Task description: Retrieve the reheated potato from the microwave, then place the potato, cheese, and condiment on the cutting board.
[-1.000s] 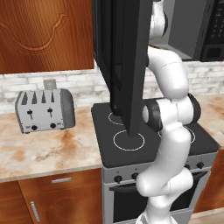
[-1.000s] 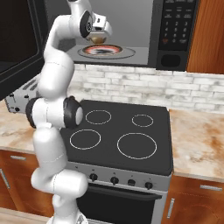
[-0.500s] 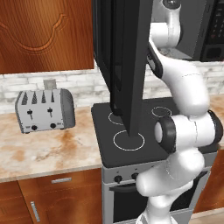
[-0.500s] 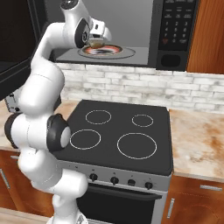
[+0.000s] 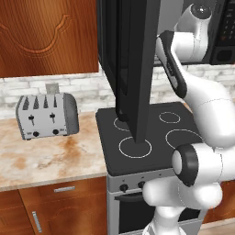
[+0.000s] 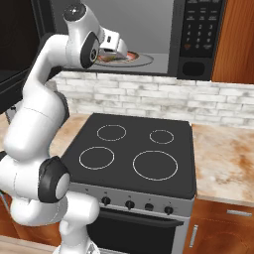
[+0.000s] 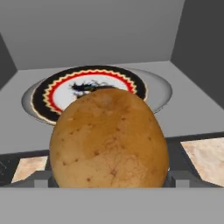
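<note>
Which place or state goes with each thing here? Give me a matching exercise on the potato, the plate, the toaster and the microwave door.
Things:
1. potato
2. plate
3. toaster
4. microwave door

Places or states:
A. swung open over the stove
B. on the counter left of the stove
C. close in front of the hand camera, at the gripper
D. lying on the microwave floor

Pairs: 1-C, 2-D, 3-B, 4-A
</note>
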Controlling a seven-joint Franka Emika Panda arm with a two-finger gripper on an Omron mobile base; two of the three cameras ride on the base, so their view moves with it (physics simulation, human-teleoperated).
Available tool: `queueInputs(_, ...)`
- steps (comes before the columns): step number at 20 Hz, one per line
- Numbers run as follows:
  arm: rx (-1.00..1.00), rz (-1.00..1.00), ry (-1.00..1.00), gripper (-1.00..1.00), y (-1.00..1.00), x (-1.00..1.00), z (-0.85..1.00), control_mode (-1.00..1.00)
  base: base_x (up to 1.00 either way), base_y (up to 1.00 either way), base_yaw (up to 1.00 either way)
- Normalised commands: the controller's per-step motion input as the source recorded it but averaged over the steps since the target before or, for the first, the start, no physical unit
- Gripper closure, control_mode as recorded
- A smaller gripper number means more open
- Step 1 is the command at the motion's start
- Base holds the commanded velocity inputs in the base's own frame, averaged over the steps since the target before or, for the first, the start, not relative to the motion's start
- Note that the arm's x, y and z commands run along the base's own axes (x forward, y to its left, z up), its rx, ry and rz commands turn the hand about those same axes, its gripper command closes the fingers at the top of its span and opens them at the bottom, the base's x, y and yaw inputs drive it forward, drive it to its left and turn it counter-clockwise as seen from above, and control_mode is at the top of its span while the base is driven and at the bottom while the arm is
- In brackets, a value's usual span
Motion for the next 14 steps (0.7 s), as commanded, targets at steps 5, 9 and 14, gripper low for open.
queueInputs(5,0.07,0.0,0.0,1.0,-0.12,-0.85,0.12,-1.0,0.0,0.0,0.0)
queueInputs(9,0.07,0.08,0.0,1.0,-0.11,-0.87,0.03,-1.0,0.0,0.0,0.0)
queueInputs(14,0.09,0.22,0.0,1.0,-0.15,-0.77,0.0,-1.0,0.0,0.0,0.0)
